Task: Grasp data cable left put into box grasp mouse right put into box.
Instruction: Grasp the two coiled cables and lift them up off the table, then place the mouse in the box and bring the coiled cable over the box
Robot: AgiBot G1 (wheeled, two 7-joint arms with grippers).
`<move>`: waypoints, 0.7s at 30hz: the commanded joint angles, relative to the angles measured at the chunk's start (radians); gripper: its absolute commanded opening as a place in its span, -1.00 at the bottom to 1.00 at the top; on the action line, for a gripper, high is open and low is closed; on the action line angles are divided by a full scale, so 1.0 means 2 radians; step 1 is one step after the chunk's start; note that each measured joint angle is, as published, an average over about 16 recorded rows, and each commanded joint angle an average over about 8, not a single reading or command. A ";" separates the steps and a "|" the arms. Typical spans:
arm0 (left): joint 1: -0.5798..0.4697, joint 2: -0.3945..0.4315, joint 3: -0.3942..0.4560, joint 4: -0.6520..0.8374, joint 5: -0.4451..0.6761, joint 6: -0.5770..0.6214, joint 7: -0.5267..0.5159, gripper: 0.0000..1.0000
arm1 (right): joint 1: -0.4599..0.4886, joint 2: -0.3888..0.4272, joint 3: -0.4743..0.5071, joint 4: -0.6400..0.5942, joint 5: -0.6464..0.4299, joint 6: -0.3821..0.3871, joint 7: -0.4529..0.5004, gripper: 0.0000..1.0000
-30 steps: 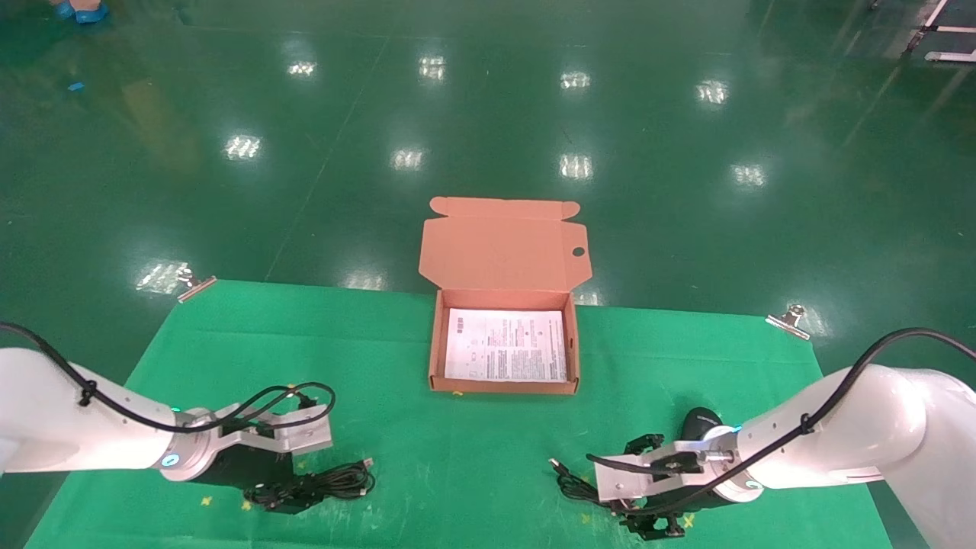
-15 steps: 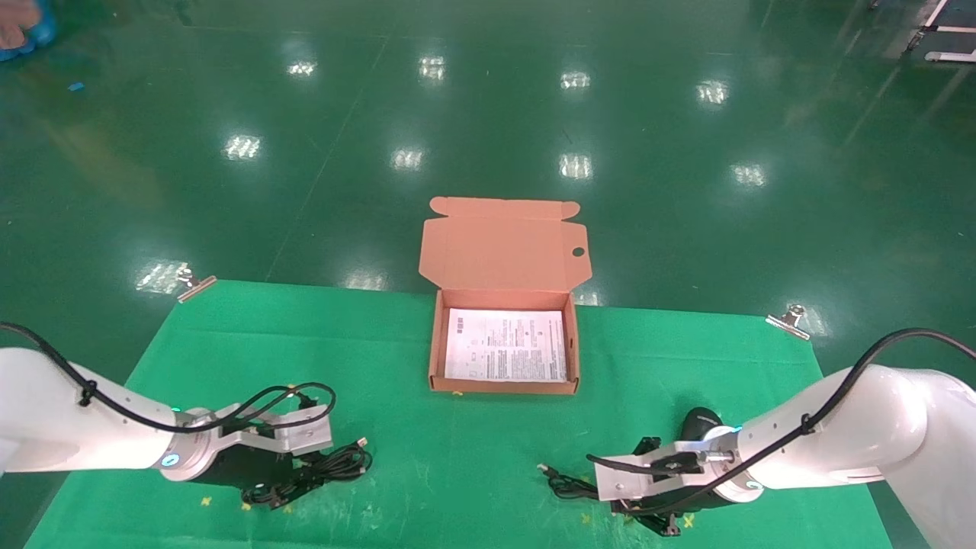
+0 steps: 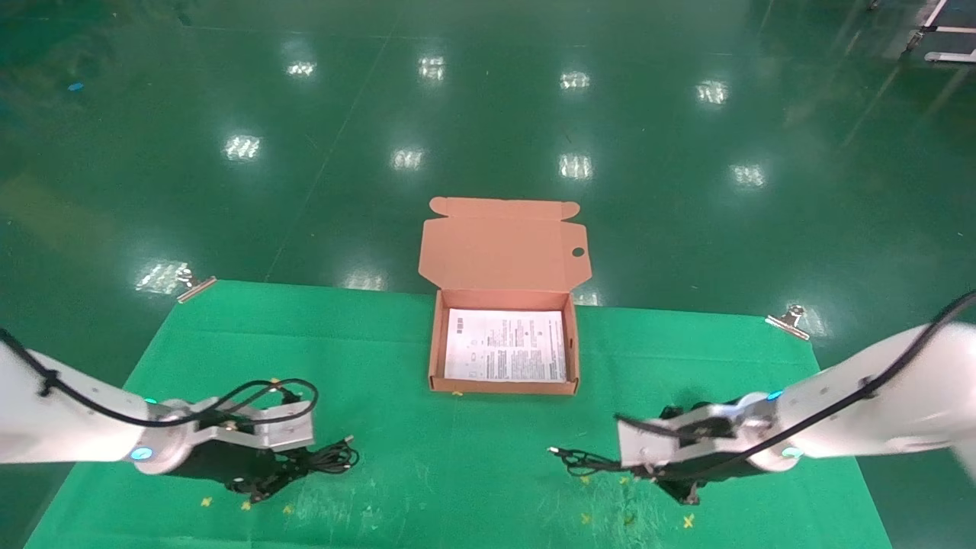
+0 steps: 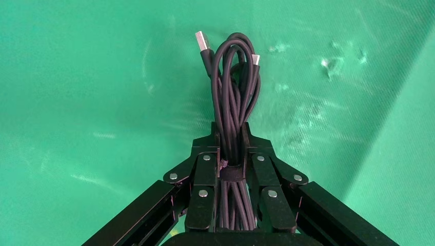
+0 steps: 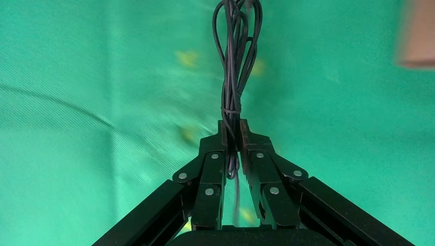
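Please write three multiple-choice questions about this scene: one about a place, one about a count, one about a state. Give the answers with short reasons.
1. Where is the box?
A) at the far middle of the mat
B) at the mat's near left corner
C) on the floor

2. How many round holes has the lid?
A) none
B) one
C) three

3. What is the state of the left tool?
A) open above the cable
B) shut on nothing
C) shut on the cable

Answers:
1 A: the box sits by the mat's far edge, in the middle.
2 B: a single hole shows near the lid's right edge.
3 C: the left wrist view shows both fingers pressed on the bundle's cinched middle.
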 commanded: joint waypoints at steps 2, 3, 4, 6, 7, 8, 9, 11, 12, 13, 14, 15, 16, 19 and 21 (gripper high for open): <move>-0.002 -0.011 -0.001 -0.014 -0.001 0.009 0.007 -1.00 | 0.010 0.016 0.005 0.020 0.004 -0.014 0.008 -1.00; -0.004 -0.019 -0.002 -0.026 -0.002 0.011 0.010 -1.00 | 0.016 0.026 0.009 0.032 0.006 -0.018 0.017 -1.00; -0.007 -0.027 -0.003 -0.041 -0.002 0.012 0.014 -1.00 | 0.023 0.036 0.015 0.044 0.006 -0.020 0.026 -1.00; -0.013 -0.045 -0.006 -0.075 -0.001 0.012 0.021 -1.00 | 0.038 0.056 0.027 0.069 0.008 -0.021 0.047 -1.00; -0.017 -0.054 -0.008 -0.094 0.000 0.011 0.023 -1.00 | 0.047 0.065 0.033 0.081 0.008 -0.019 0.058 -1.00; -0.021 -0.061 -0.010 -0.113 0.001 0.009 0.023 -1.00 | 0.056 0.072 0.040 0.093 0.007 -0.016 0.068 -1.00; -0.026 -0.067 -0.013 -0.133 0.003 0.005 0.023 -1.00 | 0.065 0.076 0.046 0.103 0.007 -0.012 0.076 -1.00; -0.034 -0.074 -0.017 -0.168 0.007 -0.003 0.017 -1.00 | 0.083 0.078 0.056 0.118 0.006 -0.002 0.088 -1.00; -0.039 -0.075 -0.019 -0.183 0.010 -0.009 0.013 -1.00 | 0.092 0.075 0.061 0.123 0.007 0.003 0.092 -1.00; -0.043 -0.074 -0.021 -0.196 0.013 -0.016 0.008 -1.00 | 0.100 0.071 0.065 0.127 0.008 0.009 0.095 -1.00; -0.047 -0.072 -0.023 -0.207 0.017 -0.023 0.003 -1.00 | 0.109 0.066 0.069 0.128 0.010 0.016 0.096 -1.00; -0.051 -0.068 -0.025 -0.216 0.020 -0.031 -0.002 -1.00 | 0.117 0.059 0.072 0.127 0.012 0.022 0.096 -1.00; -0.055 -0.063 -0.026 -0.224 0.023 -0.039 -0.006 -1.00 | 0.126 0.050 0.075 0.124 0.014 0.029 0.094 -1.00; -0.068 -0.044 -0.030 -0.235 0.030 -0.064 -0.010 -1.00 | 0.152 0.018 0.081 0.101 0.019 0.052 0.081 -1.00; -0.077 -0.030 -0.032 -0.234 0.032 -0.080 -0.005 -1.00 | 0.170 -0.005 0.084 0.078 0.022 0.068 0.068 -1.00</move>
